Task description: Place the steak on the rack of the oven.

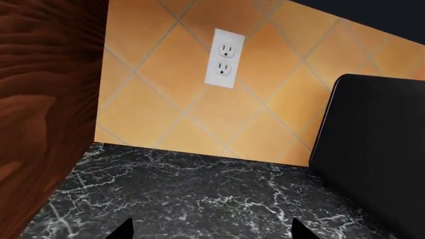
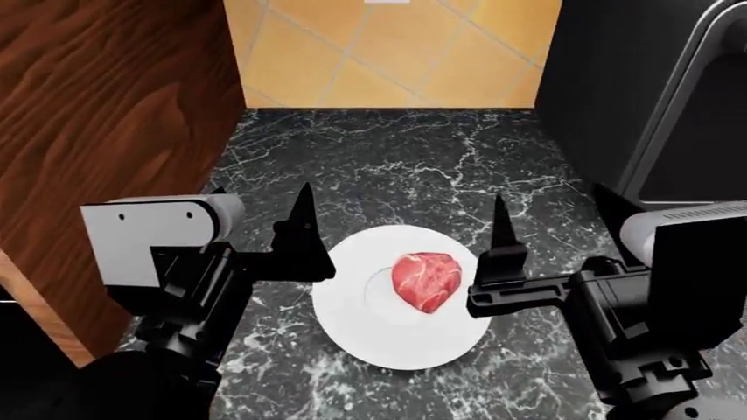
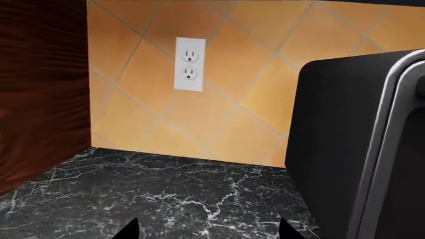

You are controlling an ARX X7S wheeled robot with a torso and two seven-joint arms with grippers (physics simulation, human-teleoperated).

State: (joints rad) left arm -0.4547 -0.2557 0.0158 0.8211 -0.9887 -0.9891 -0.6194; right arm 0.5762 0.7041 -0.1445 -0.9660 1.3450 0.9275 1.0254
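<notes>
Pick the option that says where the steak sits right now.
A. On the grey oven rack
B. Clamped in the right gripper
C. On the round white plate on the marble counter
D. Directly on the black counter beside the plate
C: the head view shows the steak lying near the middle of the white plate, between the left gripper and right gripper, neither touching it.

Even, bright, sharp rendered light throughout, with only a faint soft shadow under the steak (image 2: 426, 282).
</notes>
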